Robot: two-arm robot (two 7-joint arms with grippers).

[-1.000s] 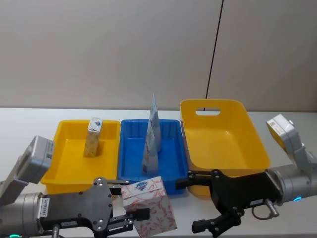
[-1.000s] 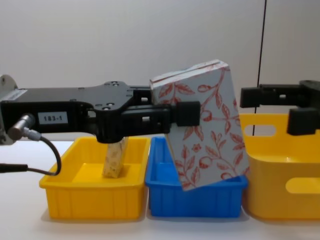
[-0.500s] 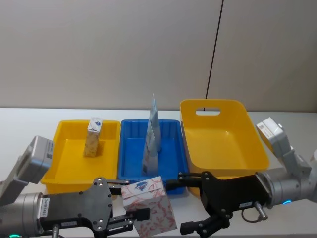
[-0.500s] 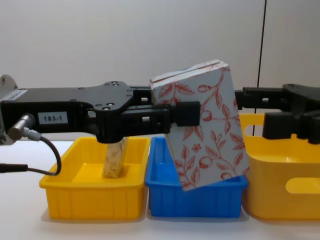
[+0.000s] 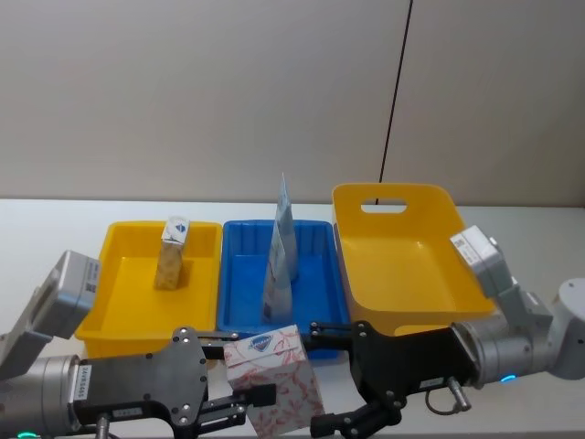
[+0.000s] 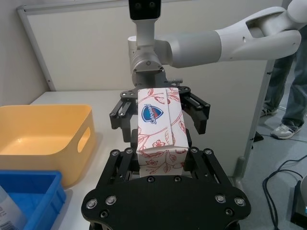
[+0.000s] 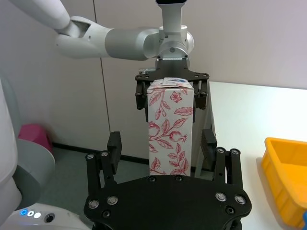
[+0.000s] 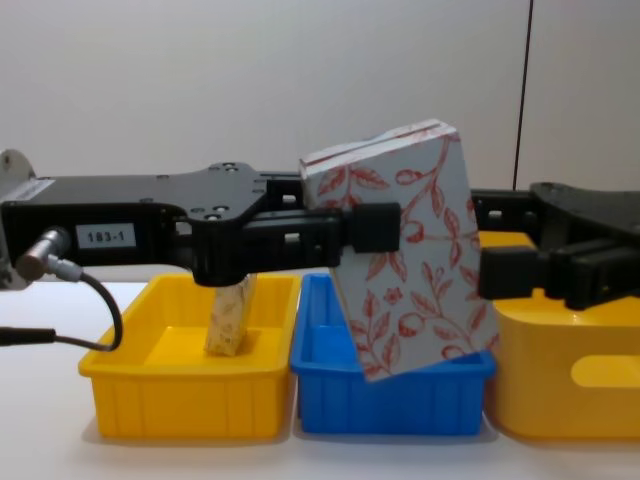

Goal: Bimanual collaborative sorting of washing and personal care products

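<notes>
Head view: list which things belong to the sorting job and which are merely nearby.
Job: pack held in left gripper; open right gripper; carton; pouch; small yellow tray; blue tray; big yellow tray.
Nearby: wall seam.

White red-vine pack (image 8: 420,275) hangs tilted; cream carton (image 5: 172,253) and pouch (image 5: 280,258) stand upright.

I see the leaf-print pack (image 5: 274,380) as smooth printed paper or film with a faint sheen. The left gripper (image 5: 251,373) and right gripper (image 5: 329,377) look like hard matt black plastic or metal, I can't tell which, dotted with small bright metal screws. The low yellow tray (image 5: 96,315), blue tray (image 5: 320,274) and tall yellow tray (image 5: 457,247) are smooth moulded plastic, slightly glossy. The pouch (image 5: 281,265) is shiny film, the small carton (image 5: 171,254) dull card. The table (image 5: 55,229) is smooth matt white.
</notes>
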